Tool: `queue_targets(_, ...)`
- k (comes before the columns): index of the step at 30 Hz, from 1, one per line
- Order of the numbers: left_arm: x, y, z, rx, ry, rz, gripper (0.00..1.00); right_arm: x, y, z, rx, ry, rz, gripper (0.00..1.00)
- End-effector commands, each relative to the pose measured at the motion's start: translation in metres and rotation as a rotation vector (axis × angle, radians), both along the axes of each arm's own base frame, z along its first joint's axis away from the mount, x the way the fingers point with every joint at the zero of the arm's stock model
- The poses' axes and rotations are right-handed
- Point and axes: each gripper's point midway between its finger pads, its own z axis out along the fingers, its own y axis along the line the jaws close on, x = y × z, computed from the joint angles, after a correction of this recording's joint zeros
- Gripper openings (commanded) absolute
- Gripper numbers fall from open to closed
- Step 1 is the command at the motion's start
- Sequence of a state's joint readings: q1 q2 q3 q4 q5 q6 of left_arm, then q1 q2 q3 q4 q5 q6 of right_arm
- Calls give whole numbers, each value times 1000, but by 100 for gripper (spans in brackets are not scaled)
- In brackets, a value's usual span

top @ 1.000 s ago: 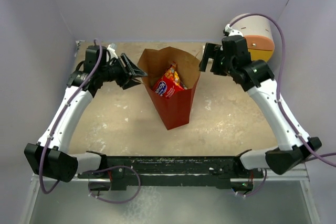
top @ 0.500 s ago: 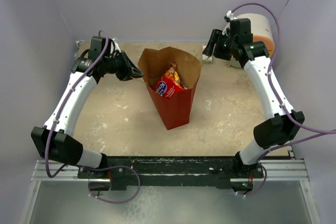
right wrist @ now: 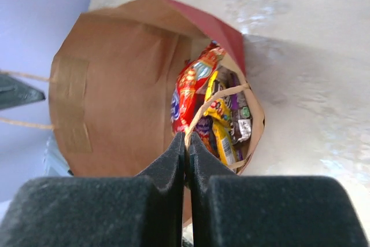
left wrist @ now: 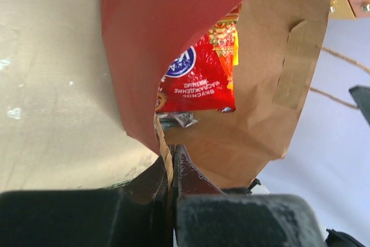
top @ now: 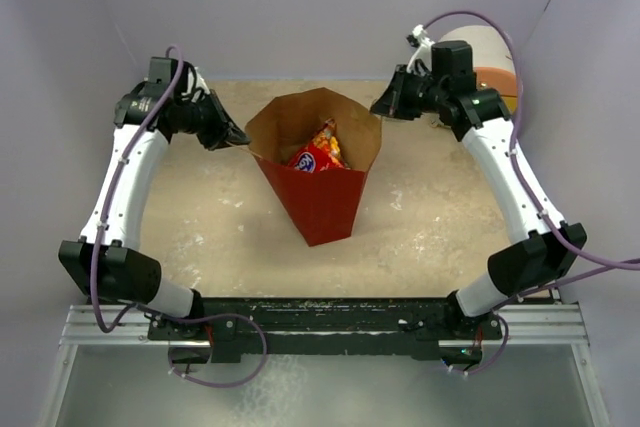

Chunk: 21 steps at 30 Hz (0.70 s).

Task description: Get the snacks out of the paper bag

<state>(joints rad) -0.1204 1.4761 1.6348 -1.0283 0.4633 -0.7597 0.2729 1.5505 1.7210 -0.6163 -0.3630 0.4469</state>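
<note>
From above, the paper bag [top: 322,202] is standing upright in the middle of the desk [top: 200,217], its mouth gaping towards the camera. The left tool [top: 240,139] is pinching the bag's left string handle and the right tool [top: 380,107] is gripping the right one. The two arms are probably pulling opposite ways to spread the mouth and steady the bag. The red crisp packet [top: 318,152] is poking up inside, below the rim. A white mini chest [top: 490,57] is sitting at the far right, apart from the bag.

In the left wrist view, the left tool's jaws are pressing flat together with the bag's string handle sandwiched between them. The packet is lying deep inside, with a silver wrapper showing just under it.

In the right wrist view, the right tool is likewise clamping narrow on a string handle [right wrist: 222,92]. Beside the packet, several candy bars [right wrist: 222,125] are standing on end against the bag's right wall. Nothing is out yet, so one tool will likely have to let go and reach in.
</note>
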Motion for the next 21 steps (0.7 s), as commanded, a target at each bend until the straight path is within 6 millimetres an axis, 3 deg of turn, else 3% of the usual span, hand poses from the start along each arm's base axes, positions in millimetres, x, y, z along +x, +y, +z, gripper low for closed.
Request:
queue_targets(1, 6, 34, 47, 76, -162, 31, 0, -32, 59, 38, 110, -80, 160, 3)
queue_targets(5, 9, 57, 65, 181, -207, 80, 0, -56, 106, 50, 195, -66, 268, 3)
queue_targets(9, 15, 59, 83, 189, -264, 84, 0, -79, 136, 51, 267, -38, 358, 4)
queue_targets(12, 20, 50, 82, 148, -279, 34, 0, -89, 134, 37, 298, -5, 354, 4)
queue_targets(16, 21, 31, 69, 54, -252, -41, 0, -102, 120, -6, 245, 72, 310, 4)
queue_targets(17, 19, 23, 64, 21, -241, -65, 0, -107, 115, -23, 221, 101, 304, 4)
queue_targets(21, 9, -11, 66, -28, -263, -158, 0, -126, 98, -50, 158, 145, 301, 5)
